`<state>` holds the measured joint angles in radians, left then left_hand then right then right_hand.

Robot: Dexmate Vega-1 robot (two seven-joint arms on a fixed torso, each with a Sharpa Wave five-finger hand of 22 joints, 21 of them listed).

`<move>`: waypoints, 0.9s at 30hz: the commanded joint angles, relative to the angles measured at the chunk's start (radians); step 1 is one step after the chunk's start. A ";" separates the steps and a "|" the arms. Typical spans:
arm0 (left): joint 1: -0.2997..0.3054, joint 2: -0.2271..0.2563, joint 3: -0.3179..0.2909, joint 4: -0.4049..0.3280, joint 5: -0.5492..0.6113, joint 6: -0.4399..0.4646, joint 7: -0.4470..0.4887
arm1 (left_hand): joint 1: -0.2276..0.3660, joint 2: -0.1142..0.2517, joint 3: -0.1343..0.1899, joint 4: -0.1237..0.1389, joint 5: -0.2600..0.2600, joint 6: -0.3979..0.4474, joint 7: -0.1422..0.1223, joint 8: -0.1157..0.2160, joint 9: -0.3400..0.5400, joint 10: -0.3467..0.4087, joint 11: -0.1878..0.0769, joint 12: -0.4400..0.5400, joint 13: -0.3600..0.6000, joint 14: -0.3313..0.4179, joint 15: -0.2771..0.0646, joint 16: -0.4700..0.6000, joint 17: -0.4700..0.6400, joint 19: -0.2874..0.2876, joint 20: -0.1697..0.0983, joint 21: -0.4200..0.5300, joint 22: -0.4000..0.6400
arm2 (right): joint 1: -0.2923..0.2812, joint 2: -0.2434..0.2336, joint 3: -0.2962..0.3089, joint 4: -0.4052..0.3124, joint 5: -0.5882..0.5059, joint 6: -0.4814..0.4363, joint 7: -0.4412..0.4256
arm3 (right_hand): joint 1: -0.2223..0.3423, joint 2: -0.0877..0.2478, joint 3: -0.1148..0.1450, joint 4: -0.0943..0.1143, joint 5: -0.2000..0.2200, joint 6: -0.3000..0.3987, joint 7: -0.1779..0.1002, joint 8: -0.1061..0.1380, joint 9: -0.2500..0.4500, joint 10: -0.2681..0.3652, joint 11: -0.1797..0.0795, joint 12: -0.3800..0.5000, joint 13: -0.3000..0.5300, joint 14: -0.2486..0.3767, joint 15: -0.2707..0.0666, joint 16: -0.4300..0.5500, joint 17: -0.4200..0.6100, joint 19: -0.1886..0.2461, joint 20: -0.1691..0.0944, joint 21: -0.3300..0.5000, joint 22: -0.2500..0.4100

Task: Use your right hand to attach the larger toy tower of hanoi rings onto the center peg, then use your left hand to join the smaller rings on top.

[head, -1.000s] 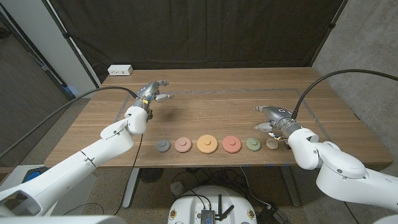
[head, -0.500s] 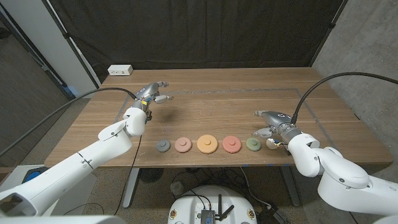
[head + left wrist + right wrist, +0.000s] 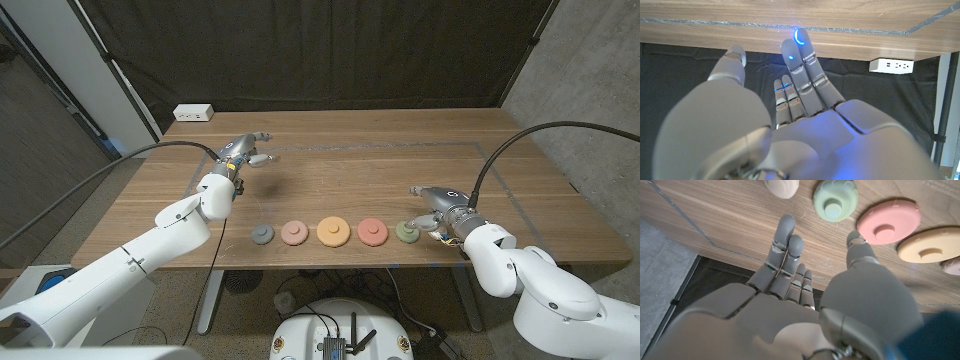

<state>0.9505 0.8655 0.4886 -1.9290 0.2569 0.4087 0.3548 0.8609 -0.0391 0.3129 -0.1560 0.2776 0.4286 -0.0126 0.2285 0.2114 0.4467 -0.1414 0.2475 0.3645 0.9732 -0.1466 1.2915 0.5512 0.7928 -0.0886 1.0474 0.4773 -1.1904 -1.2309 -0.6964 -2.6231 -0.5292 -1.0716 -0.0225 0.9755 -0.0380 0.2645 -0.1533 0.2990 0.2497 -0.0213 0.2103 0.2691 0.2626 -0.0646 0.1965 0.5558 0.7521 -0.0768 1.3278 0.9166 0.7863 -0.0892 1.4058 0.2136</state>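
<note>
A: Logged the right hand (image 3: 437, 205) low over the tabletop (image 3: 340, 170), just beside the green ring (image 3: 407, 231). Fingers apart, nothing held. Confirmed the same in the right wrist view.

B: Noted. Found the left hand (image 3: 245, 150) well apart, over the tabletop's far left part, fingers spread too, empty. Marked the rings in one row near the front edge: grey ring (image 3: 261, 234), salmon ring (image 3: 294, 232), orange ring (image 3: 333, 231), pink ring (image 3: 372, 231), then green, then a beige ring (image 3: 782, 186), mostly covered by the right hand in the head view.

A: Risks? Judged a wrong pick the main one. Placed that hand nearest the small green and beige pieces, not the larger orange and pink ones meant for it.

B: Agreed. Also flagged the tight spacing. Could have nudged a neighbour while closing on the pink one and broken up the row.

A: Flagged the flat shape as well. Low discs, little to pinch. Could have slipped out of the fingers, or been pushed along the wood instead of lifted.

B: Couldn't pick out any separate centre peg, just a nub on each disc. Guessed at a tilted ring, off its nub, from a misaligned drop.

A: Tagged the left hand low risk: far from the row, nothing close enough to bump.
</note>
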 commanded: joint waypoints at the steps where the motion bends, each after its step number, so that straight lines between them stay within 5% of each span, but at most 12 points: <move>1: 0.002 0.001 0.001 -0.001 0.002 -0.016 -0.007 | 0.001 0.007 -0.005 -0.001 0.005 0.008 -0.004 -0.006 0.006 0.009 0.000 -0.002 0.002 -0.006 -0.072 0.005 -0.001 -0.002 -0.097 0.008 -0.001 | -0.010 0.001 -0.040 -0.022 -0.040 -0.041 0.014 | 0.007 0.004 -0.003 -0.002 -0.005 -0.004 0.001 0.005 0.003 -0.003 0.002 0.005 0.002 -0.003 -0.140 0.005 -0.002 -0.004 -0.122 0.005 0.000; 27: 0.040 0.016 -0.028 -0.021 -0.002 -0.034 0.008 | 0.001 0.011 -0.013 -0.002 0.008 0.012 -0.002 -0.009 0.006 0.012 0.003 -0.007 0.010 -0.012 -0.072 0.019 -0.010 -0.009 -0.097 0.025 -0.012 | 0.053 0.073 -0.141 -0.008 -0.272 -0.008 0.195 | 0.017 0.008 -0.010 -0.003 -0.005 -0.020 0.013 0.004 0.000 -0.016 0.007 0.001 -0.003 -0.006 -0.140 0.019 -0.015 -0.013 -0.121 0.023 -0.013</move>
<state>0.9781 0.8761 0.4703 -1.9456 0.2588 0.3842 0.3580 0.8609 -0.0392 0.3047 -0.1561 0.2814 0.4336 -0.0176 0.2205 0.2166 0.4540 -0.1410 0.2430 0.3691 0.9679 -0.1410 1.3060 0.5420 0.7896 -0.0896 1.0653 0.4634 -1.1531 -1.1956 -0.8084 -2.6408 -0.7045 -1.1055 0.0943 0.9821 -0.0313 0.2605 -0.1573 0.2990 0.2297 -0.0120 0.2103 0.2693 0.2512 -0.0640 0.1965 0.5511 0.7523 -0.0769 1.3426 0.9026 0.7792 -0.0893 1.4214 0.1997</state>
